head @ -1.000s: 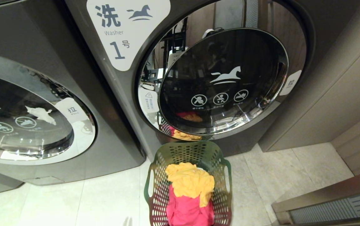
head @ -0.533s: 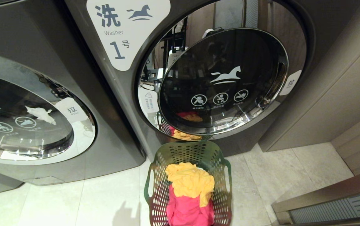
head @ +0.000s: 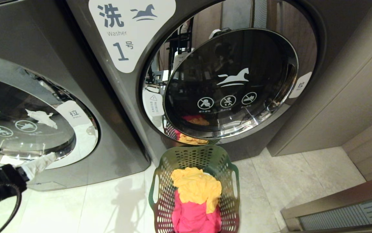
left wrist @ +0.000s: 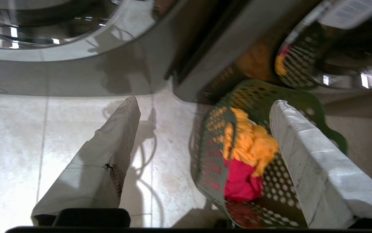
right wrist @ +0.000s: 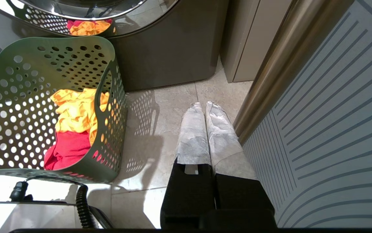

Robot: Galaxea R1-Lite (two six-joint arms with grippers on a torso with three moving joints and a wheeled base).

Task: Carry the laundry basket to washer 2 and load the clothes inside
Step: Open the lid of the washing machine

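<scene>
Bare floor lies left of the laundry basket; closed washer doors block passage behind.

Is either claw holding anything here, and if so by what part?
Nothing is held. The left claw is open above the floor beside the basket; the right claw is shut on nothing, over bare floor.

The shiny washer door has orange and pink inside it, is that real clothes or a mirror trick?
Mirror trick: in the head view the washer door reflects the clothes in the laundry basket; the right wrist view shows the same reflection; the left wrist view is blurry.
</scene>
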